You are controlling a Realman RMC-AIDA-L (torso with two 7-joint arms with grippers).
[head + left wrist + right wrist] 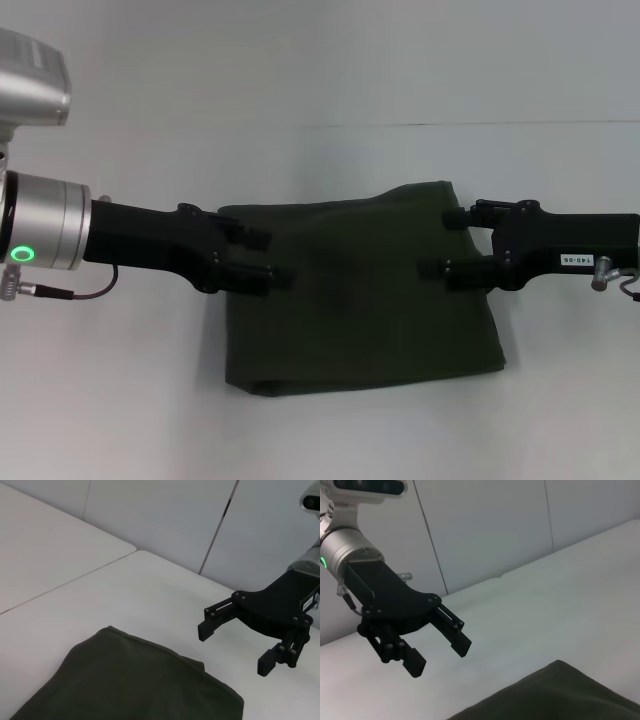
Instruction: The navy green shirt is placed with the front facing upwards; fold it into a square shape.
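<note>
**Squaring the folded shirt**

On the white counter (120, 400) lies the dark olive-green cotton shirt (360, 300), already a rough rectangle. Left gripper (262, 256) and right gripper (452, 243) hover over its sides, fingers apart; best grasp matching edges evenly.

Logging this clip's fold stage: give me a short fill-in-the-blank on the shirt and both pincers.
1. The navy green shirt lies on the white table, already ____ into a compact shape.
2. Both the left pincer and the right pincer have their fingers ____.
3. The two pincers point ____ each other over the shirt.
4. Neither pincer is ____ the fabric.

Missing words: folded; open; toward; gripping
</note>
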